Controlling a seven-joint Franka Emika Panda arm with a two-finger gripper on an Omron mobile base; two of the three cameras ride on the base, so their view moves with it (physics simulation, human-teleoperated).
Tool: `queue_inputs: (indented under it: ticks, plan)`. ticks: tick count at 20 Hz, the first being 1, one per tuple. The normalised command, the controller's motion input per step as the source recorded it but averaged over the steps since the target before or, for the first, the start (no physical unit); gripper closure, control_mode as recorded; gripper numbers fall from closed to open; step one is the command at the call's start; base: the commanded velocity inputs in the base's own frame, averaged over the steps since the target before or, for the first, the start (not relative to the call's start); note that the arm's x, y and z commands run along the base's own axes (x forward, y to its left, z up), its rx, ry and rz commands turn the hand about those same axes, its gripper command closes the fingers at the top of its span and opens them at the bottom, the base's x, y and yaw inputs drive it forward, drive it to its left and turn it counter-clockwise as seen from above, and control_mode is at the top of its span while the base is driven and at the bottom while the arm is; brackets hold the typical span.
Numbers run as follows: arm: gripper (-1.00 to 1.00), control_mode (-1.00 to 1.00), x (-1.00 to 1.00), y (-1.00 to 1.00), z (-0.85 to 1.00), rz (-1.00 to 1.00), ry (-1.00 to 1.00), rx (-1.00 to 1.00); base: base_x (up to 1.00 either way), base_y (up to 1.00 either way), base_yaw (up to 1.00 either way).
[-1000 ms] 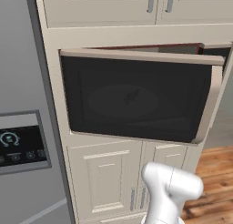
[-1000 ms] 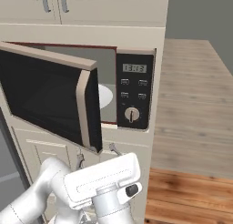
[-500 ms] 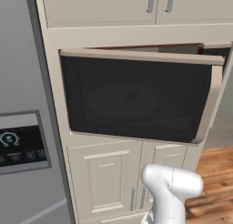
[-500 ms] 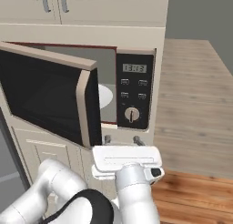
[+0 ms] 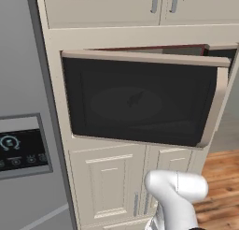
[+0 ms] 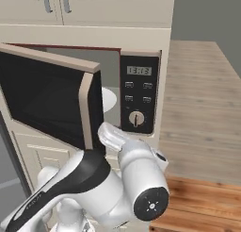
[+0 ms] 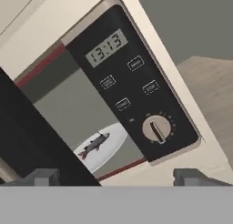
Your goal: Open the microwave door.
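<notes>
- The microwave door (image 5: 140, 103) fills the centre of the left base view, a dark tinted-glass panel in a beige frame, swung partly out from the cabinet front with its top edge showing.
- Its long curved beige handle bar (image 5: 212, 107) runs down the door's right edge in that view; in the right base view the same bar (image 6: 86, 111) stands near the middle of the frame.
- In the right base view the door (image 6: 42, 99) sits in the left half, hinged at the left, and the microwave (image 6: 117, 92) cavity is open to sight behind its free edge.
- The black control panel (image 6: 137, 98) sits just right of the cavity, with a digital display reading 13:13 (image 7: 106, 47) near its top and a round knob (image 7: 157, 128) near its bottom.
- A white turntable plate (image 7: 102, 145) lies in the grey cavity at the lower centre of the hand view, and a small dark fish (image 7: 93, 145) lies on it.
- The gripper (image 7: 119, 176) has its two dark fingertips (image 7: 43, 176) well apart at the bottom of the hand view, spread wide and holding nothing.
- The door's dark edge crosses the lower left of the hand view, just beside the left fingertip.
- A grey appliance with a small black display (image 5: 21, 149) occupies the left of the left base view.
- Beige panelled cabinet doors (image 5: 109, 187) stand below the microwave.
</notes>
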Motion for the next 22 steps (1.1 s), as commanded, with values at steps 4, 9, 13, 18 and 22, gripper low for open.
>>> queue_inputs:
  ticks: [4,9,13,18,22]
  plan:
    - [-1.0,-1.0,0.0,0.0,-0.03,0.0,0.08,0.05,0.0,0.0,0.0]
    - [-1.0,-1.0,0.01,-0.03,-0.16,0.05,0.44,0.24,0.0,0.0,0.0]
    - [-1.0,-1.0,0.13,0.0,-0.05,0.03,0.4,0.31,0.0,0.0,0.0]
    - [-1.0,-1.0,0.29,0.0,-0.03,0.05,0.44,0.32,0.0,0.0,0.0]
    - [-1.0,-1.0,0.32,-0.15,-0.07,0.13,0.39,0.38,0.0,0.0,0.0]
